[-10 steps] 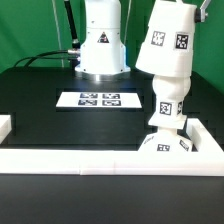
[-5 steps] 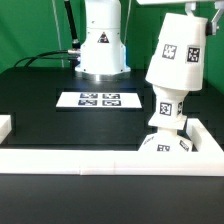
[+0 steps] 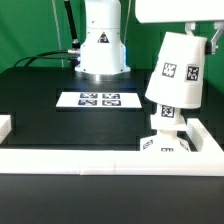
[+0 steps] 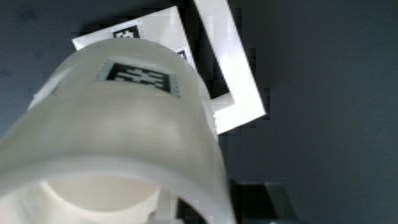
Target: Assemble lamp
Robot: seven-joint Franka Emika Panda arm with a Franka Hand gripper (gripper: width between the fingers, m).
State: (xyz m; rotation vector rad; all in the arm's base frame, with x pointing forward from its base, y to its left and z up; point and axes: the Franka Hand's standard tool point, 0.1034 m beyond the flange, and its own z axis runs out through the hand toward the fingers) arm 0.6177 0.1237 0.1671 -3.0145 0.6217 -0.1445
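Note:
The white tapered lamp shade [image 3: 178,68] hangs tilted in my gripper [image 3: 200,32], which is shut on its upper rim at the exterior view's right. Its wide lower end is down around the round bulb [image 3: 165,112]. The bulb stands upright on the low sloping-sided base [image 3: 163,146] in the corner of the white wall. In the wrist view the shade [image 4: 125,130] fills most of the picture, with a tag on its side. One dark finger [image 4: 267,200] shows beside it. The bulb is hidden there.
A low white wall [image 3: 70,160] runs along the front and turns back at the right [image 3: 205,135]. The marker board [image 3: 98,100] lies mid-table. The robot's white body [image 3: 102,45] stands at the back with cables to its left.
The shade has moved down and toward the exterior view's right, coming closer over the bulb. The bulb and base have shifted slightly.

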